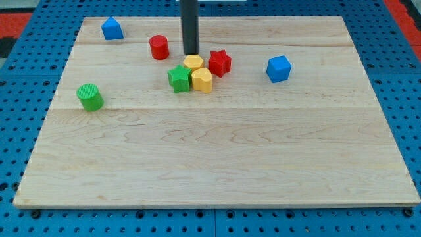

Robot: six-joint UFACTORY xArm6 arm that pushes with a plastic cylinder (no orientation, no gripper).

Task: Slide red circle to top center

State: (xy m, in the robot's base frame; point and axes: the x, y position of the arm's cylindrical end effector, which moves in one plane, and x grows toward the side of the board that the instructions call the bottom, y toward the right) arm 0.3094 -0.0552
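Observation:
The red circle stands on the wooden board near the view's top, left of centre. My tip is at the end of the dark rod, just to the right of the red circle with a small gap between them. The tip is also just above a yellow block.
A cluster lies below the tip: a green star, a second yellow block and a red star. A blue cube is to the right. A blue block is at top left. A green circle is at left.

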